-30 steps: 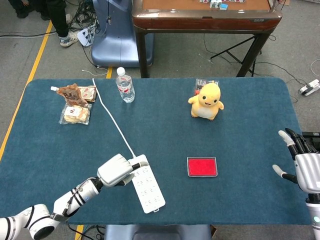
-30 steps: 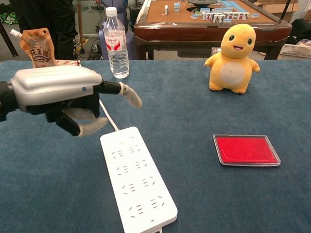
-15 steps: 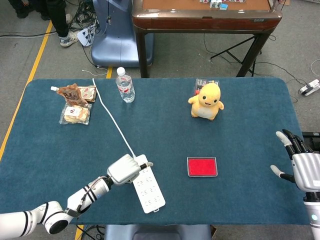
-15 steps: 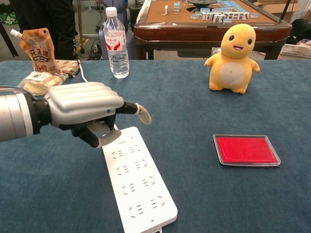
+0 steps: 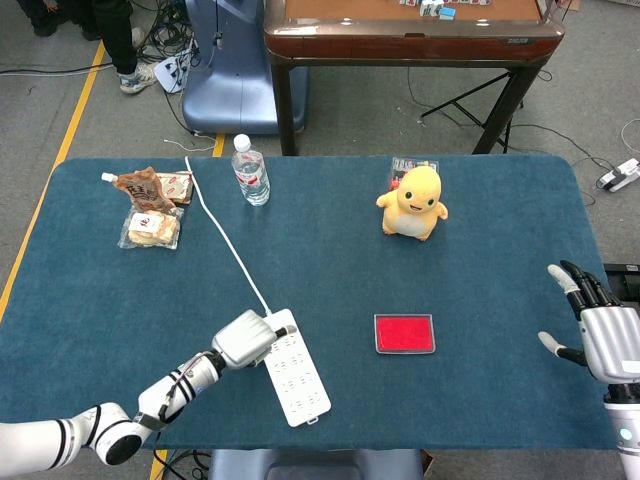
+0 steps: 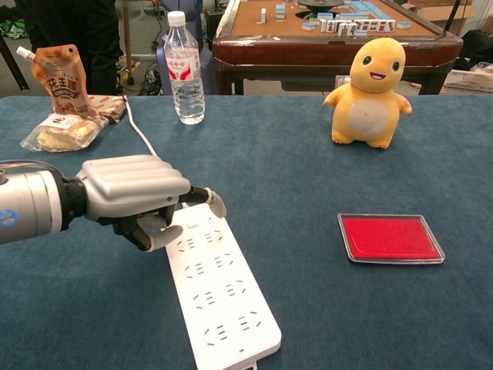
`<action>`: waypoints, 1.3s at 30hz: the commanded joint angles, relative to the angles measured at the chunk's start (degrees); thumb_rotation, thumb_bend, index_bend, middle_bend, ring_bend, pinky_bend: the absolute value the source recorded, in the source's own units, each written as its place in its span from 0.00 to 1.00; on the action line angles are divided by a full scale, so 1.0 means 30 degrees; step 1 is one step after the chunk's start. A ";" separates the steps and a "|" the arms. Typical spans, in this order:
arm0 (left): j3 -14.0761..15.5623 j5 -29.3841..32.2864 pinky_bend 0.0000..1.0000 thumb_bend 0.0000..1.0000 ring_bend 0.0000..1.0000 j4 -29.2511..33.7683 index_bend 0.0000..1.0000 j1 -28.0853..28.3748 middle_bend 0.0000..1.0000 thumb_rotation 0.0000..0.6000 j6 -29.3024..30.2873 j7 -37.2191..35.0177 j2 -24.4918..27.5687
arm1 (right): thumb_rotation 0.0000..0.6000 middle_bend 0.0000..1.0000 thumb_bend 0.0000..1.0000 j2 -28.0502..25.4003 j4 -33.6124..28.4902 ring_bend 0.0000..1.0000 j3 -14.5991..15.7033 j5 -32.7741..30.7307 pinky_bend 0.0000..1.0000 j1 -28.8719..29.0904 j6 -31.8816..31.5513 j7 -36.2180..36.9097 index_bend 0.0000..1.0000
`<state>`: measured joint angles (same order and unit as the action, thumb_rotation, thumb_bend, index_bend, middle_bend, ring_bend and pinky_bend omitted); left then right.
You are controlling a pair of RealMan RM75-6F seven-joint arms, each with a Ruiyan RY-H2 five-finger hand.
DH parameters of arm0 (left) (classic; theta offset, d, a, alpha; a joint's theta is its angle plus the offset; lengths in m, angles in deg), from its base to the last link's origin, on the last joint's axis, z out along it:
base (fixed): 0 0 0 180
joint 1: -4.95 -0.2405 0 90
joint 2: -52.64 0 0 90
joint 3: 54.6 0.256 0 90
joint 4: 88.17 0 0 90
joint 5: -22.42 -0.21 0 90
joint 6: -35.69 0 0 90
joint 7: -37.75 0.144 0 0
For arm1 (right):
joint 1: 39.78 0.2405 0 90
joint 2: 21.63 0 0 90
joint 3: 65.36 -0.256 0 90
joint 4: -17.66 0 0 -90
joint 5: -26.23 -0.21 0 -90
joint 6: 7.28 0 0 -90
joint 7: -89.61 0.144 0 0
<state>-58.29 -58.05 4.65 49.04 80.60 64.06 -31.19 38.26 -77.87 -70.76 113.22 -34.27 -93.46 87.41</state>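
A white power strip [image 5: 295, 375] [image 6: 223, 301] lies near the table's front edge, and its white cord [image 5: 225, 235] runs off toward the far left. My left hand [image 5: 245, 340] [image 6: 131, 189] is just above the strip's far end. Its fingers are curled over that end, but it isn't gripping the strip. My right hand [image 5: 605, 335] hangs past the table's right edge with its fingers spread, holding nothing. It shows only in the head view.
A flat red box [image 5: 404, 333] [image 6: 389, 237] lies right of the strip. A yellow plush [image 5: 413, 203] [image 6: 370, 92] stands behind it. A water bottle [image 5: 250, 172] [image 6: 185, 69] and snack packets [image 5: 150, 205] [image 6: 62, 131] are at the far left. A wooden table [image 5: 410, 30] stands beyond.
My left hand has moved right and down from beside the strip to just above its far end. My right hand has drifted slightly.
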 commanded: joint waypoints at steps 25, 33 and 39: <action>0.1052 0.0499 1.00 0.59 1.00 0.0182 0.26 -0.0134 1.00 1.00 0.0873 0.0234 0.0519 | 1.00 0.12 0.01 0.0307 0.0015 0.14 0.0102 -0.0012 0.36 0.0239 0.0351 -0.0238 0.13; 0.1224 0.0764 1.00 0.59 1.00 0.0010 0.26 -0.0090 1.00 1.00 0.0858 0.0426 0.0395 | 1.00 0.12 0.01 0.0294 0.0024 0.14 0.0089 -0.0061 0.36 0.0288 0.0427 -0.0210 0.13; 0.1268 0.0887 1.00 0.59 1.00 -0.0151 0.26 -0.0089 1.00 1.00 0.0911 0.0260 0.0404 | 1.00 0.12 0.01 0.0372 0.0080 0.14 0.0103 -0.0119 0.36 0.0370 0.0589 -0.0220 0.13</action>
<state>-54.49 -55.40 4.20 48.77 83.34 64.85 -29.98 39.37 -77.63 -70.45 112.86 -33.17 -91.69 86.75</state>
